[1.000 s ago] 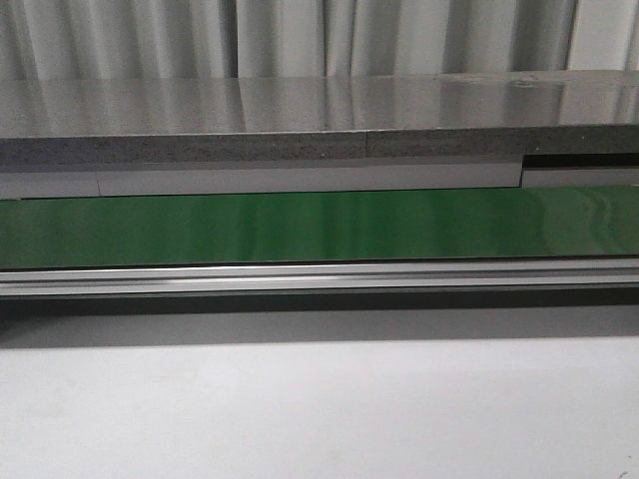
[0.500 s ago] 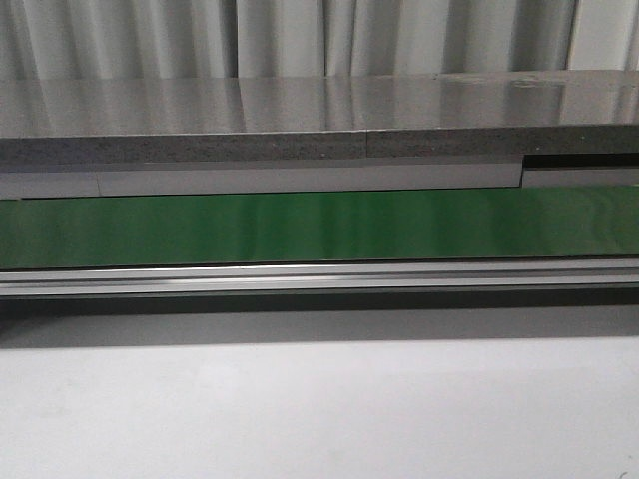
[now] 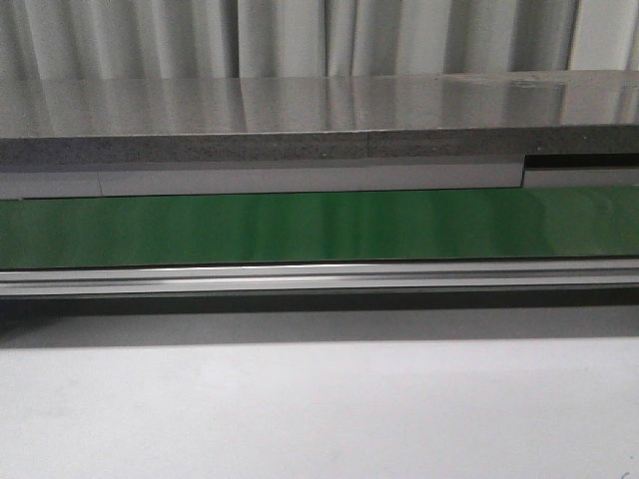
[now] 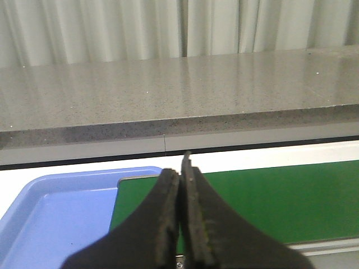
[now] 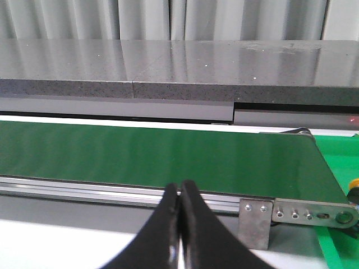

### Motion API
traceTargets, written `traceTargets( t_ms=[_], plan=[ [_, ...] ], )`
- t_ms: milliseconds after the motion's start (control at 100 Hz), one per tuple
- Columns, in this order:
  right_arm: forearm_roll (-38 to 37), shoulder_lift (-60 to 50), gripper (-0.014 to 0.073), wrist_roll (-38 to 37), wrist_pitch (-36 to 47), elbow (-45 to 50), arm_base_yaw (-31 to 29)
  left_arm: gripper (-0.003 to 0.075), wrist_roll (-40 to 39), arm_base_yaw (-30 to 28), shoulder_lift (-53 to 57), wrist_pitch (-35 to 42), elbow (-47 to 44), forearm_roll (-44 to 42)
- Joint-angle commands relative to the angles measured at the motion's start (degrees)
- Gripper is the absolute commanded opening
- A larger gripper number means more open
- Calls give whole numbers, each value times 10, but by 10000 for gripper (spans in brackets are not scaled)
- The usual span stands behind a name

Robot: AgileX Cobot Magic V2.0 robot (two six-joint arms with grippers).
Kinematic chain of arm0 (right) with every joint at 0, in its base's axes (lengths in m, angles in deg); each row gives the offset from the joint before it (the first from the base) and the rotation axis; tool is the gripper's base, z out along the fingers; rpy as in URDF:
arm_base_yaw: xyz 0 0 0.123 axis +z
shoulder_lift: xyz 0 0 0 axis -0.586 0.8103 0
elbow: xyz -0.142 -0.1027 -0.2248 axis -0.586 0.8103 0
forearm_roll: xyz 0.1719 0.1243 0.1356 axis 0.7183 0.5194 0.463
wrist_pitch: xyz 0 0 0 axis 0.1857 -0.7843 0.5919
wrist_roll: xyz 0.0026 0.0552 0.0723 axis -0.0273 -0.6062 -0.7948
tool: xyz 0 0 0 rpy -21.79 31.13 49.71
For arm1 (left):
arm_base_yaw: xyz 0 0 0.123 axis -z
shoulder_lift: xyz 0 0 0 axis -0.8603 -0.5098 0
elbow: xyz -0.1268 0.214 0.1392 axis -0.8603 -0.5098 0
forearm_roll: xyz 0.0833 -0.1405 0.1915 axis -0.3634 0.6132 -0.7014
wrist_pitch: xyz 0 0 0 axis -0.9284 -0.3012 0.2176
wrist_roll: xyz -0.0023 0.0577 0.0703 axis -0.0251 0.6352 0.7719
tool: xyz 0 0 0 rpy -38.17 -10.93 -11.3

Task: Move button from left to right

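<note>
Front view: no arms or hands to see. Just a long green belt (image 3: 319, 228) across the middle, a shiny metal rail (image 3: 319, 277) along its near edge, a white table (image 3: 319, 409) closer in, a grey stone counter (image 3: 319, 120) behind, and a pale curtain (image 3: 300, 35) at the very back.

Left wrist view: left gripper (image 4: 180, 171) shut, black fingers pressed flat together, nothing between them. Just past the fingertips, the start of the green belt. Off to one side of the fingers, a blue tray (image 4: 50, 207), with its rim right next to the belt's end. Same grey counter farther out.

Right wrist view: right gripper (image 5: 180, 188) also pressed together, holding nothing. Up above the white table, with the metal rail and green belt just ahead of the tips. Near the fingers, off to one side, a small metal bracket (image 5: 255, 216) with screws at the belt's end.

Maybe the button (image 5: 354, 185): only a tiny yellow and black bit, well away from the right gripper, past the belt's end, cut off by the picture's edge. Too little of it to tell for sure.
</note>
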Motion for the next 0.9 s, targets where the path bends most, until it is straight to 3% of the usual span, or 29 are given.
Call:
traceTargets(
  t_ms=[0,640,890],
  plan=[
    [-6,-13,-68,1,53,-9,-3,-20,-16,2,17,56,-4,-11],
    [-6,-13,-68,1,53,-9,-3,-20,-26,-30,161,147,-167,-6],
    [-6,-13,-68,1,53,-9,-3,-20,-26,-30,161,142,-167,-4]
  ],
)
